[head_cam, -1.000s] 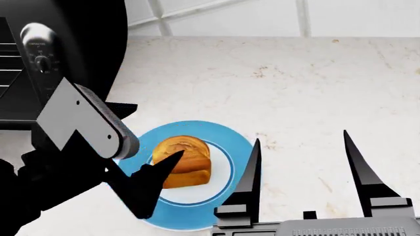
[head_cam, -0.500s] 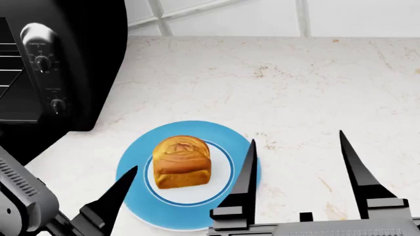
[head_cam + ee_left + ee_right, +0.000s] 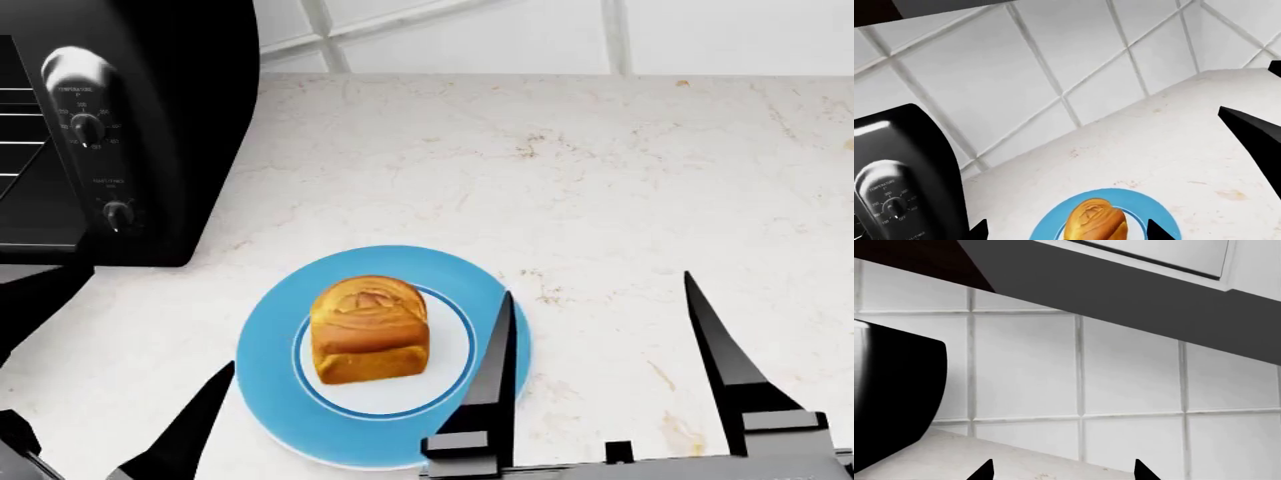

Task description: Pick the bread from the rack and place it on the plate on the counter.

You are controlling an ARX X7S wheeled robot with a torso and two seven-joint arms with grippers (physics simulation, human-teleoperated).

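Observation:
The bread stands upright on the white centre of the blue-rimmed plate on the counter, touched by neither gripper. In the left wrist view my left gripper is open, its tips apart on either side of the bread and back from it. Both left fingers show in the head view, one near the plate's front left rim. My right gripper is open and empty just right of the plate. The rack shows as silver bars inside the oven.
The black toaster oven with two knobs stands at the back left. A white tiled wall runs behind the counter. The right wrist view shows my right gripper, the wall and an overhead cabinet.
My left arm has pulled back and down to the lower left, away from the bread, which stays still on the plate. The right gripper has barely shifted.

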